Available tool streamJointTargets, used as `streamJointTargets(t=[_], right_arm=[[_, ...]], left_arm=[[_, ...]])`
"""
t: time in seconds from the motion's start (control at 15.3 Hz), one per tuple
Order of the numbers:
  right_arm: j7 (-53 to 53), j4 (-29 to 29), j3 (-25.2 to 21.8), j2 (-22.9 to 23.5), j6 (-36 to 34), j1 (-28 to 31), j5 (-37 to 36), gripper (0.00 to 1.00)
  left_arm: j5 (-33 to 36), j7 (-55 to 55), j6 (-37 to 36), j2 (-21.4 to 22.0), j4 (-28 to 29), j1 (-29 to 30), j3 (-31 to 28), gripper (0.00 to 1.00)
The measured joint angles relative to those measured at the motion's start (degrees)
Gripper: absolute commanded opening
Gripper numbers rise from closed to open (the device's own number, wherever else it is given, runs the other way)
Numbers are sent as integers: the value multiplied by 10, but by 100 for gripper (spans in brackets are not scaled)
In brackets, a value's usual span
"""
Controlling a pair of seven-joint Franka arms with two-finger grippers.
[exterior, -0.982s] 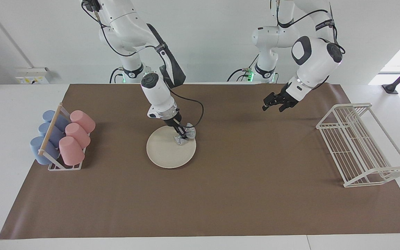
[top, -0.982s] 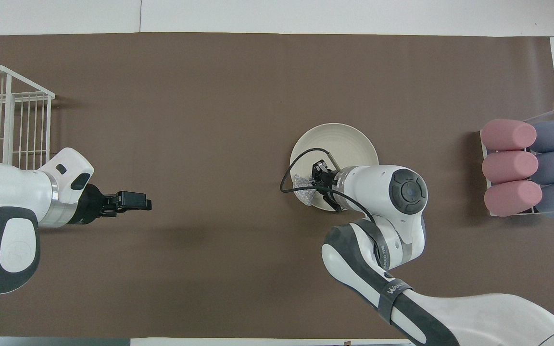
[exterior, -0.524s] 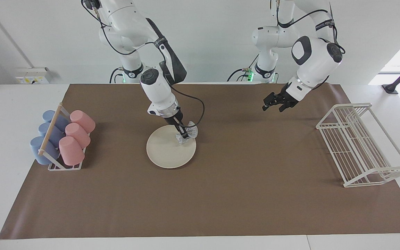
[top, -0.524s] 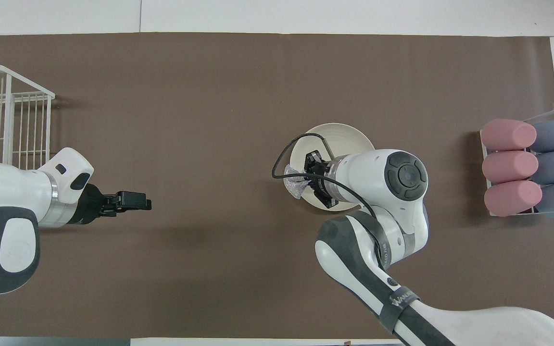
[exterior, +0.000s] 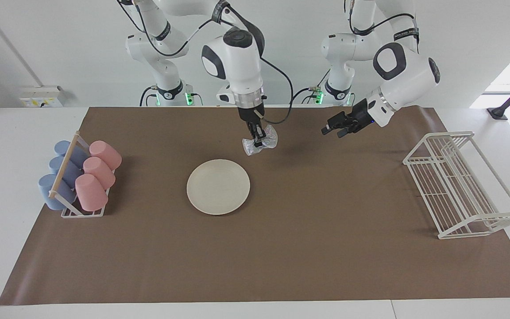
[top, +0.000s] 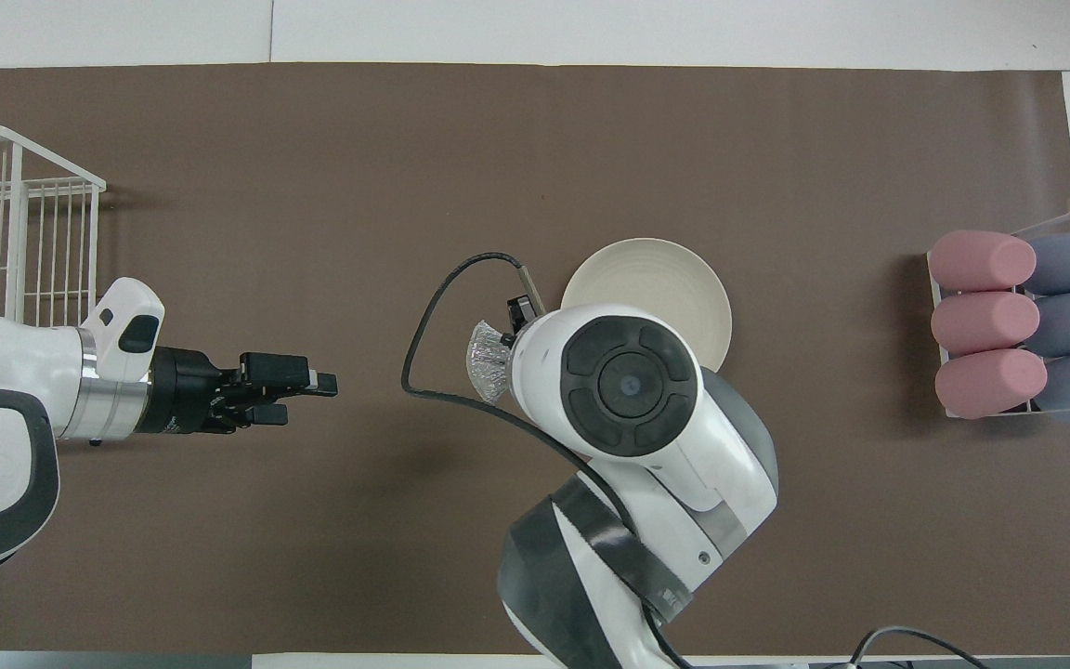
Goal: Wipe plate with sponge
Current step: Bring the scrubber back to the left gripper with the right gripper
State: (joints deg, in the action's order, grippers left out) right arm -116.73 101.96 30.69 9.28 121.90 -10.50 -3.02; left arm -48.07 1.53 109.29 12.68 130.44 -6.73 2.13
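The right end effector (exterior: 259, 141) grips the sponge (exterior: 260, 144) aloft beside the plate (exterior: 218, 187); set it down gently, well off the plate. The left end effector (exterior: 335, 129) is moving, released.

Table (exterior: 16, 146); brown mat (exterior: 281, 248); plate (exterior: 218, 187); two racks (exterior: 458, 186)

The plate (exterior: 218, 187) lies bare, open to a claw from above and all round. The right claw (exterior: 257, 141), clamped on the sponge (exterior: 260, 145), hangs over brown mat (exterior: 281, 257) nearer the robots. The cup rack (exterior: 80, 177) (6 cups) and wire rack (exterior: 461, 186) block only the surface's 2 ends
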Motion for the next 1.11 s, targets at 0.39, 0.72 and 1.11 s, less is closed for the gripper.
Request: streamJointTargets(t=[0.39, 0.72, 1.11], right_arm=[[-72, -31, 0, 25, -4, -45, -7, 0], [-73, -32, -2, 26, -4, -47, -7, 0], [-73, -32, -3, 26, -4, -47, -13, 0]], left_arm=[[-148, -102, -71, 4, 0, 11, -3, 100], [-199, -155, -49, 2, 40, 8, -1, 100], [-244, -133, 34, -2, 48, -50, 6, 95]])
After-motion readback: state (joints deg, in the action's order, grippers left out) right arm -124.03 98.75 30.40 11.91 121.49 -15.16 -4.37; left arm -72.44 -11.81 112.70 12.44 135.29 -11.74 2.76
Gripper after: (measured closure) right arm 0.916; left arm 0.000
